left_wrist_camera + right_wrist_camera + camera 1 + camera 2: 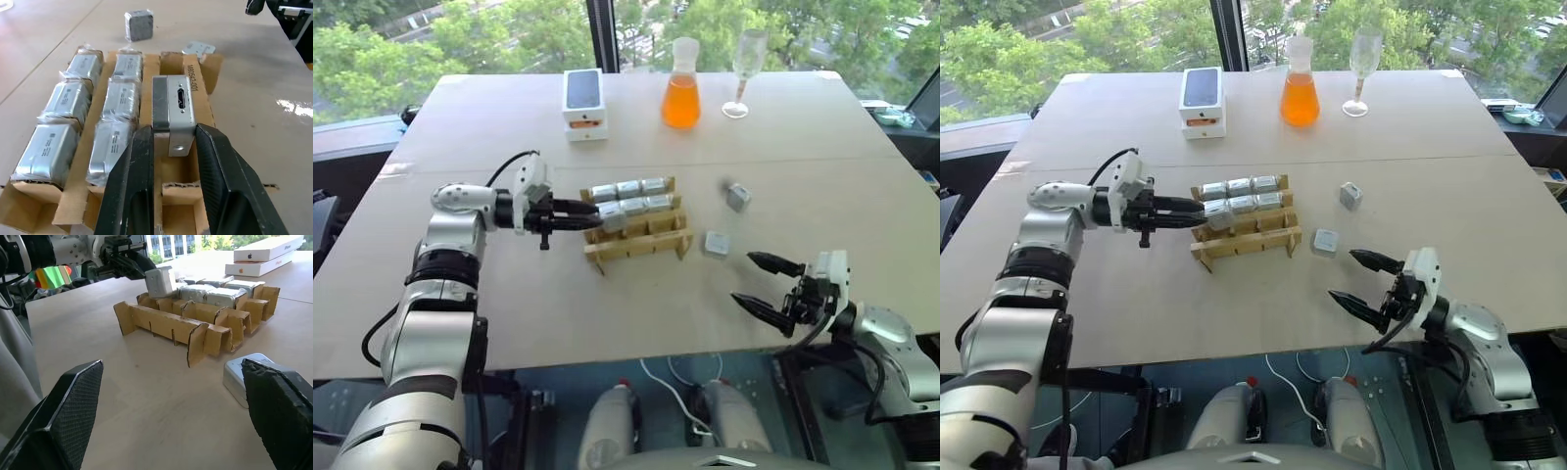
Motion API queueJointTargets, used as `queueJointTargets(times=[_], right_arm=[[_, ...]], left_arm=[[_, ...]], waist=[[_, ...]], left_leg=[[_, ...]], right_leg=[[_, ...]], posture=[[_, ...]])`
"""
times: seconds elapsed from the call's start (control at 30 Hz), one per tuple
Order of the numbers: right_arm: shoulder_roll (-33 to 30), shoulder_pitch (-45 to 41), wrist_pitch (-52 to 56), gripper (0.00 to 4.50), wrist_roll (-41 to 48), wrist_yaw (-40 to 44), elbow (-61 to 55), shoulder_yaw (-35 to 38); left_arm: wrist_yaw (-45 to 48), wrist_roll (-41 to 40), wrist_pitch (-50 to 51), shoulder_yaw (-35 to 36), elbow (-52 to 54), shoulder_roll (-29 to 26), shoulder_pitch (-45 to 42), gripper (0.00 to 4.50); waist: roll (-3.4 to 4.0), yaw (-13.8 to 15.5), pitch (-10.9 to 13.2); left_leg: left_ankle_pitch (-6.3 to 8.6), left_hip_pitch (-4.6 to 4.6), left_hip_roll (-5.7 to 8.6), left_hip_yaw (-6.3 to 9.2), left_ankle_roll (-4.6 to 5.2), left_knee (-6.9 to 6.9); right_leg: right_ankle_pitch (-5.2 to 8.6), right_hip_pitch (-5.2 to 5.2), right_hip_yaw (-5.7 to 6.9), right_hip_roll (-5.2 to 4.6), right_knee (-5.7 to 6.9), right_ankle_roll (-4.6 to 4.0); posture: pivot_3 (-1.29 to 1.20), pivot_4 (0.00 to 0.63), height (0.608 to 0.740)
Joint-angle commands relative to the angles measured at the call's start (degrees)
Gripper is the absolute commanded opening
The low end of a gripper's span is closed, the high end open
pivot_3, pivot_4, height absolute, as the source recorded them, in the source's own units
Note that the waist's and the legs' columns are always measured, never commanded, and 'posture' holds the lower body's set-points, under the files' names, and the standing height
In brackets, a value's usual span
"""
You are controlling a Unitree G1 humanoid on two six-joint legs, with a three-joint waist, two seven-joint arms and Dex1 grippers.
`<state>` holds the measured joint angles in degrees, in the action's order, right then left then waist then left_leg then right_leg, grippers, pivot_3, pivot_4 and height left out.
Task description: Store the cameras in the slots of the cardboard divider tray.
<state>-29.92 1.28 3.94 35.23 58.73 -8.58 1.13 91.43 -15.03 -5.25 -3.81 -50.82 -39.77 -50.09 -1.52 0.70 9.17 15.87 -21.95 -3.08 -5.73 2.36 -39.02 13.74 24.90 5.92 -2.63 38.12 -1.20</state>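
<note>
**A:** ok so head view first, what's going on with the left fingers point(597, 216)?

**B:** they're clamping one bare camera point(612, 221) and holding it right at the near-left end of the cardboard divider tray point(636, 245). Six wrapped cameras point(628, 189) are already sitting in the two far rows, just beyond the fingertips. The right fingers point(762, 284) are spread wide apart over the desk point(607, 313), gripping nothing. Two loose cameras are lying on the desk: one point(717, 244) just ahead of the right fingers, another point(737, 198) further out.

**A:** and the left wrist view?

**B:** the camera point(173, 115) is sitting pinched between the two black fingers point(132, 186), port side facing up, hanging over the third row's empty slots. Wrapped ones are filling the rows beside it.

**A:** right wrist?

**B:** both fingers point(63, 406) are standing far apart, with a loose camera point(242, 374) lying just beside one of them and the tray point(166, 325) beyond.
</note>
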Motion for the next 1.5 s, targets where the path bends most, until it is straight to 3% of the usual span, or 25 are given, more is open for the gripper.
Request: queueJointTargets(times=[0.03,0.3,0.87,0.93,1.17,1.33,1.5], right_arm=[[0.22,0.55,-0.85,4.48,0.48,-0.17,-2.1,2.57],[0.12,0.48,-0.21,4.48,3.49,2.91,-2.97,4.24],[1.22,0.19,-4.91,4.48,-1.13,6.69,-0.96,2.78],[1.73,0.17,-5.39,4.5,-1.18,6.61,-1.07,2.84],[1.96,0.05,-6.32,4.5,-2.34,6.55,-0.51,2.64],[3.33,-2.29,-6.19,4.5,-8.69,-0.55,0.58,1.62],[7.36,-4.9,2.34,4.5,-21.79,-19.4,-1.57,-1.66]], left_arm=[[1.07,1.09,-3.59,-1.2,-0.59,-1.18,0.82,0.64],[1.07,3.52,-7.97,-0.72,-5.4,-1.31,-1.64,0.64],[1.07,5.5,-6.18,-1.85,-5.28,-0.54,-3.81,0.64],[1.07,5.03,-5.8,-2.43,-5.31,-0.8,-3.93,1.65],[0.88,5.13,-6.65,-0.23,-6.58,-0.26,-4.95,4.36],[1.04,2.53,-4.51,2.45,-2.39,-0.41,-3.68,4.36],[-1.81,-6.87,11.34,6.8,24.44,-1.72,9.35,4.36]], waist=[[0.0,0.06,0.0],[0.0,0.11,0.0],[0.0,0.1,0.0],[0.0,0.1,0.0],[0.0,0.1,0.0],[0.0,0.05,0.0],[-0.01,-0.79,0.01]], left_leg=[[0.01,0.0,0.0,0.0,0.01,0.0],[0.14,-0.07,0.0,0.04,0.24,-0.15],[0.14,-0.04,0.0,0.03,0.25,-0.18],[0.14,-0.04,0.0,0.03,0.25,-0.18],[0.13,-0.04,0.01,0.02,0.23,-0.2],[0.13,-0.01,0.0,0.0,0.23,-0.23],[0.01,0.06,-0.05,-0.09,-0.02,-0.2]], right_leg=[[0.0,0.0,0.0,0.0,0.0,0.0],[-0.01,-0.01,0.06,-0.02,0.01,0.01],[-0.01,-0.02,0.05,0.0,0.07,0.01],[-0.01,-0.01,0.05,0.0,0.08,0.01],[-0.01,-0.01,0.04,-0.01,0.09,0.01],[-0.01,-0.01,0.01,-0.01,0.18,0.02],[-0.01,0.02,-0.18,-0.28,0.31,0.0]], posture=[[0.0,0.15,0.74],[0.0,0.15,0.74],[0.0,0.15,0.74],[0.0,0.15,0.74],[0.0,0.15,0.74],[0.0,0.15,0.74],[0.0,0.15,0.74]])
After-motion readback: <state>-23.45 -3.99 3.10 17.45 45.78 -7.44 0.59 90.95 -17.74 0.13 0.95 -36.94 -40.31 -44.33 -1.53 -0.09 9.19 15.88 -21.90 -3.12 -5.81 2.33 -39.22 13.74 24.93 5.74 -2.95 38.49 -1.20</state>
